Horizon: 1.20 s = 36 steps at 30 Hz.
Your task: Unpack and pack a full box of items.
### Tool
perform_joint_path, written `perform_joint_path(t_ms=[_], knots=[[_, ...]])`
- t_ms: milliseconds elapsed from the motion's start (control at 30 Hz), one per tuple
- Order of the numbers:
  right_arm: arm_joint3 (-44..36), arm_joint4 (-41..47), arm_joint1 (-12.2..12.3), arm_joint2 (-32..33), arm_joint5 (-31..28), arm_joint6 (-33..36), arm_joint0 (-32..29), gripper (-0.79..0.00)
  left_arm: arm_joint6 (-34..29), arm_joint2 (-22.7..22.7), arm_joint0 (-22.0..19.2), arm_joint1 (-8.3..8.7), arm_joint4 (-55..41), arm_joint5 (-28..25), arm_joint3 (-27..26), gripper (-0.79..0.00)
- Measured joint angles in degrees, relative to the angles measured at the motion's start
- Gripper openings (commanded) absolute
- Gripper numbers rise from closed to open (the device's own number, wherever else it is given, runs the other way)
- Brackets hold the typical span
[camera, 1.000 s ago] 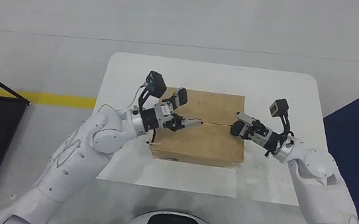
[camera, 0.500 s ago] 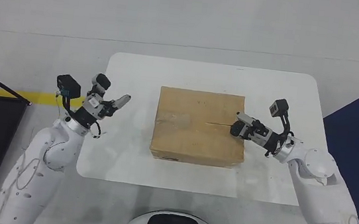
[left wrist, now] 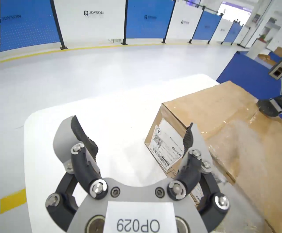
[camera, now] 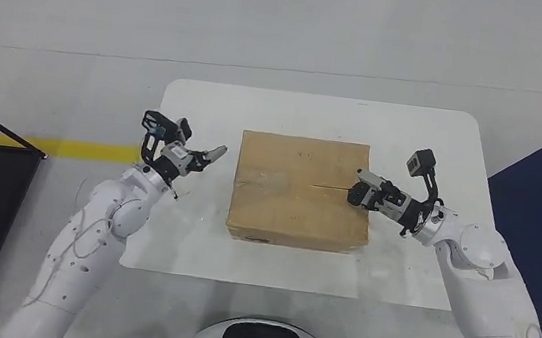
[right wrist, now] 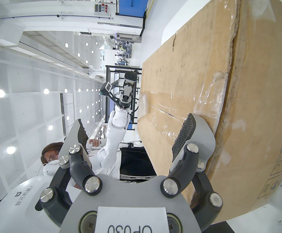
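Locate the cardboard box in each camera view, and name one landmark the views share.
Top view: cardboard box at the centre of the table.
Left wrist view: box beyond the open left pincer, labelled end facing the camera.
Right wrist view: box close against the open right pincer, one finger over its top.
Shared landmark: the taped seam along the box's top.

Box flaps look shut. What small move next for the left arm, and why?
Probably slide the left gripper over the box to its seam: the box is closed, that gripper's jaws stand open beside it, and the right gripper sits at the seam's far end.
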Motion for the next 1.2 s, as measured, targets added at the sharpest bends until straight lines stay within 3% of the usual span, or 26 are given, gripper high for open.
perform_joint_path(t_ms=[200, 900, 1200], knots=[[0.0, 0.0, 0.0, 0.0, 0.0, 0.0, 0.0, 0.0, 0.96, 3.91, -1.49, -0.66, 4.28, 0.27, 1.02, 0.0], [0.0, 0.0, 0.0, 0.0, 0.0, 0.0, 0.0, 0.0, 1.21, 6.51, -3.33, -1.57, 7.77, 0.63, 1.51, 0.0], [0.0, 0.0, 0.0, 0.0, 0.0, 0.0, 0.0, 0.0, 3.24, 2.59, -1.32, -0.89, 6.47, -1.94, 0.45, 0.0]])
